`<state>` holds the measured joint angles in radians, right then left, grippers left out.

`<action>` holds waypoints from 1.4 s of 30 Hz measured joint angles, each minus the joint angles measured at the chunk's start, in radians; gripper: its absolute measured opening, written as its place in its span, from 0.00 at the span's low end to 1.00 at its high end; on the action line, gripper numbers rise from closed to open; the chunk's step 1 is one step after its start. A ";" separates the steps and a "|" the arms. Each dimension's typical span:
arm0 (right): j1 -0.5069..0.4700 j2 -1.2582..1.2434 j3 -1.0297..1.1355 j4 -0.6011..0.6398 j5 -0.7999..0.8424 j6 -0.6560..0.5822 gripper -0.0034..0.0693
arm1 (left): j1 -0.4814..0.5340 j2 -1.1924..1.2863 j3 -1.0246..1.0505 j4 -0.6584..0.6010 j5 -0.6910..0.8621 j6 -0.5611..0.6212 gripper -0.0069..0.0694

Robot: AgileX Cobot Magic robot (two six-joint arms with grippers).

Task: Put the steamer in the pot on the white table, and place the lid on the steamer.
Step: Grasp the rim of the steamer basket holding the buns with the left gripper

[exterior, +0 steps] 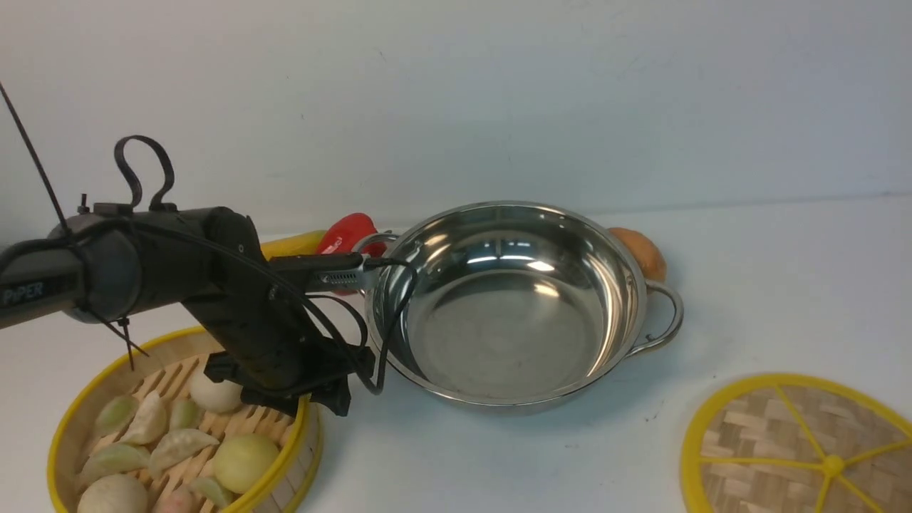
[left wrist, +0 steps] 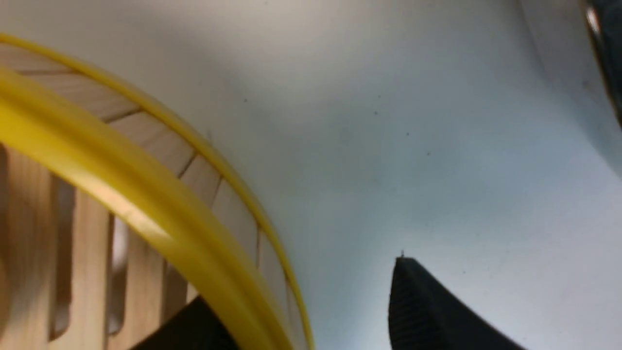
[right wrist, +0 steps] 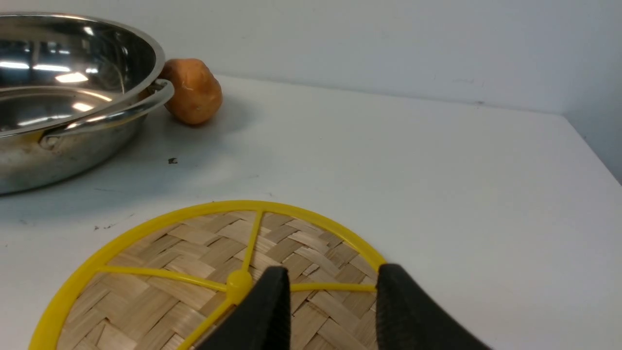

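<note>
The steamer [exterior: 308,445] sits on the table [exterior: 784,285] at the lower left of the front view, cut off by the bottom edge. It carries loose dumplings [exterior: 153,420] and buns [exterior: 246,462]. It is probably light, stiff bamboo with a thin wall, but the food would likely roll if it tips, so it should be lifted level.

The left fingers [left wrist: 427,316] stand open astride its right rim, one inside and one outside. The outer one is clear of the wall. That rim is the natural place to pinch, though a one-sided hold may let it sag. In the front view these fingers show at that rim.

At the lower right lies the lid [exterior: 784,442], flat, partly out of frame and likely very light. Its knob [right wrist: 239,281] looks the best hold. The right fingers [right wrist: 413,311] are apart over it; they do not touch it.

The pot [exterior: 613,285] stands empty at the middle. Behind it are a potato [exterior: 641,249], a red thing [exterior: 349,231] and a yellow thing [exterior: 292,246], the last two mostly hidden.
</note>
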<state>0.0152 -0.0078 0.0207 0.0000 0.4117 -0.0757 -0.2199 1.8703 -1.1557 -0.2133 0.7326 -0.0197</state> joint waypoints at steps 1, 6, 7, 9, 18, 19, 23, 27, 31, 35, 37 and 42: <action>0.000 0.000 0.000 0.000 0.000 0.000 0.38 | 0.000 0.000 0.000 0.004 0.000 -0.003 0.57; 0.000 0.000 0.000 0.000 0.000 0.000 0.38 | -0.003 0.002 -0.001 0.075 -0.003 -0.080 0.57; 0.000 0.000 0.000 0.000 0.000 0.000 0.38 | -0.005 0.002 -0.001 0.089 -0.003 -0.091 0.57; 0.000 0.000 0.000 0.000 0.000 0.000 0.38 | -0.005 0.002 -0.001 0.100 -0.001 -0.098 0.57; 0.000 0.000 0.000 0.000 0.000 0.000 0.38 | -0.005 -0.004 -0.002 0.117 0.047 -0.098 0.45; 0.000 0.000 0.000 0.000 0.000 0.000 0.38 | -0.005 -0.006 -0.004 0.115 0.054 -0.099 0.44; 0.000 0.000 0.000 0.000 0.000 0.000 0.38 | -0.005 -0.044 -0.029 0.089 0.085 -0.098 0.39; 0.000 0.000 0.000 0.000 0.000 0.000 0.38 | -0.004 -0.071 -0.067 0.083 0.119 -0.097 0.39; 0.000 0.000 0.000 0.000 0.000 0.000 0.38 | -0.004 -0.073 -0.076 0.095 0.152 -0.096 0.40; 0.000 0.000 0.000 0.000 0.000 0.000 0.38 | -0.004 -0.073 -0.076 0.110 0.155 -0.095 0.40; 0.000 0.000 0.000 0.000 0.000 0.000 0.38 | -0.004 -0.073 -0.076 0.111 0.155 -0.095 0.40; 0.000 0.000 0.000 0.000 0.000 0.000 0.38 | -0.004 -0.064 -0.076 0.121 0.160 -0.095 0.40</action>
<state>0.0152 -0.0078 0.0207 0.0000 0.4117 -0.0757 -0.2241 1.8068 -1.2320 -0.0918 0.8925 -0.1146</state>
